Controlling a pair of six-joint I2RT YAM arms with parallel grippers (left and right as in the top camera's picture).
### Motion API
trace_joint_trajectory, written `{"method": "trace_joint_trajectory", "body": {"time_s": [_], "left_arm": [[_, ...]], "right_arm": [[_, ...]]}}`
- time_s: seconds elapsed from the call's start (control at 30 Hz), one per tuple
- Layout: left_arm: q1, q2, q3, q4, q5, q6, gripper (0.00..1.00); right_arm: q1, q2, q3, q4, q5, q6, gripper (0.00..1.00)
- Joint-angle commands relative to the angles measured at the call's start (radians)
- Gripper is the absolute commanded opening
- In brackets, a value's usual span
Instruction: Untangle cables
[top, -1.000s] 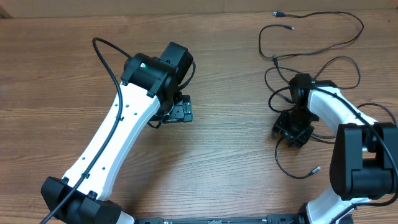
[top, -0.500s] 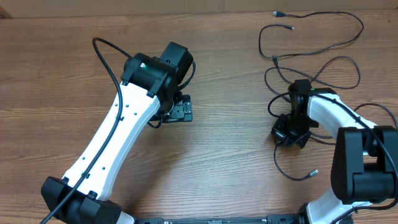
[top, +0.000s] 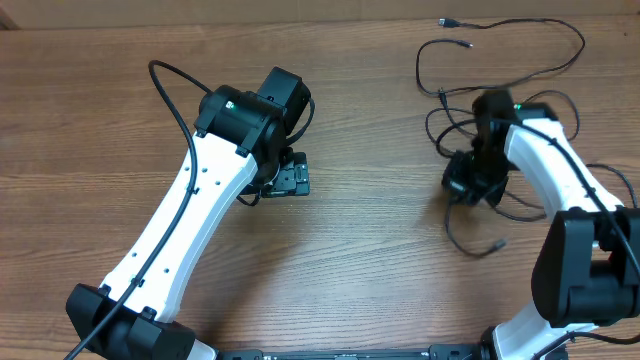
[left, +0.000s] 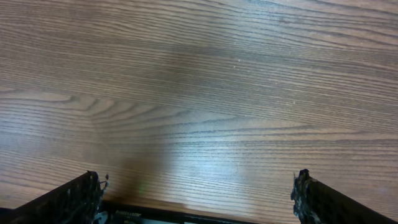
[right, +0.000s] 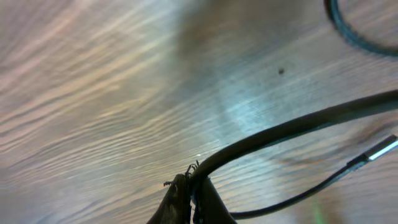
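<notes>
Cables (top: 441, 96) looped loose at table (top: 380, 250) far right, one strand (right: 298, 124) pinched in closed right gripper (right: 189, 182). Left gripper (left: 198, 190) spread wide, idle over bare wood. Risk: crossings cinching under hard pull, or thin strand slipping free.

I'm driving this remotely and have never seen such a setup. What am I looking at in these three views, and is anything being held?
You have two white robot arms, each ending in a two-finger gripper, at a wooden table. The wide picture looks down from above. The other two come from a camera on each wrist, with that gripper's own fingers at the bottom edge. Thin black cables lie in loose loops near the right arm. The left gripper is wide open over bare wood and holds nothing. The right gripper is shut, pinching one cable strand.
</notes>
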Motion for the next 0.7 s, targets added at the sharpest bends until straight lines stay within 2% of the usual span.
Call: {"method": "trace_joint_trajectory", "body": {"time_s": [0.0, 0.1, 0.33, 0.5, 0.57, 0.67], "left_arm": [[0.004, 0.002, 0.019, 0.002, -0.016, -0.010, 1.00], [0.004, 0.002, 0.019, 0.002, -0.016, -0.010, 1.00], [0.004, 0.002, 0.019, 0.009, -0.016, -0.010, 1.00], [0.004, 0.002, 0.019, 0.009, -0.016, -0.010, 1.00], [0.004, 0.002, 0.019, 0.009, -0.016, -0.010, 0.99], [0.004, 0.002, 0.019, 0.008, -0.016, -0.010, 0.99]], "right_arm": [[0.000, 0.003, 0.077, -0.008, -0.006, -0.143, 0.04], [0.000, 0.003, 0.097, -0.006, 0.012, -0.222, 0.04], [0.000, 0.003, 0.097, 0.008, 0.166, -0.223, 0.04], [0.000, 0.003, 0.093, 0.038, 0.167, -0.212, 0.04], [0.000, 0.003, 0.093, 0.050, 0.166, -0.206, 0.10], [0.000, 0.003, 0.093, 0.064, 0.158, -0.207, 0.10]]}}
